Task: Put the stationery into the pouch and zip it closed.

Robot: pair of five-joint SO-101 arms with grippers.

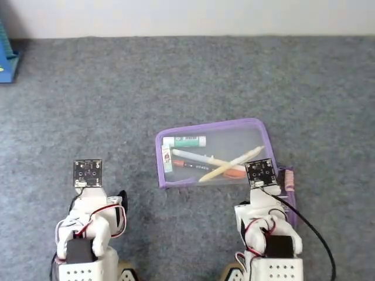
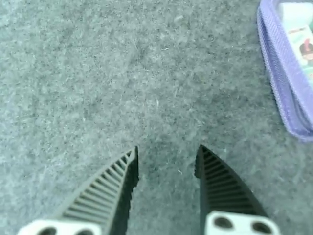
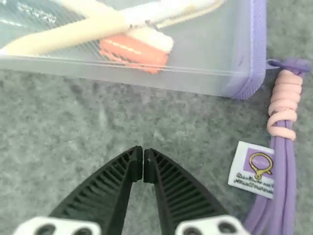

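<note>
A clear pouch with purple trim (image 1: 214, 124) lies flat on the grey carpet, holding pens, a glue stick and an orange-and-white eraser (image 3: 134, 46). Its purple cord with a pink wrap (image 3: 282, 107) and a white tag (image 3: 253, 169) trails off one corner. My right gripper (image 3: 143, 154) is shut, empty, just short of the pouch's near edge (image 3: 146, 81). My left gripper (image 2: 166, 157) is open over bare carpet, with the pouch's purple end (image 2: 283, 93) off to one side.
Grey carpet covers the whole table. A blue object (image 1: 7, 58) sits at the far left edge, well away from both arms. Both arm bases stand at the near edge, with the pouch closer to the right one.
</note>
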